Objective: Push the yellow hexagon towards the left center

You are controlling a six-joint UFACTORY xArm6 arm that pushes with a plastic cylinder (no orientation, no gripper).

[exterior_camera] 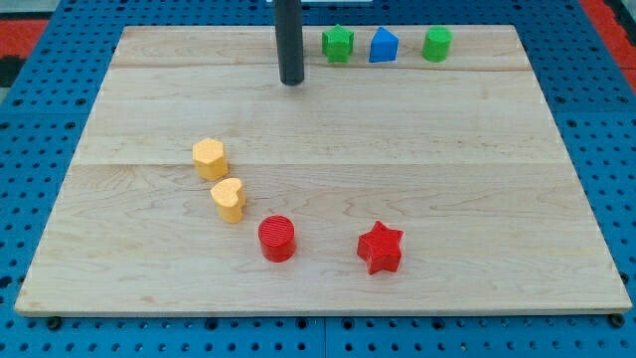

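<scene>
The yellow hexagon [210, 158] sits left of the board's middle. A yellow heart [229, 199] lies just below and right of it, close but apart. My tip [291, 81] is near the view's top centre, well above and to the right of the hexagon, touching no block. The dark rod rises from it out of the top of the view.
A red cylinder [276, 239] and a red star [380, 248] lie near the view's bottom. A green star [338, 44], a blue house-shaped block [384, 46] and a green cylinder line the top edge, right of my tip. The wooden board [497, 199] sits on a blue pegboard.
</scene>
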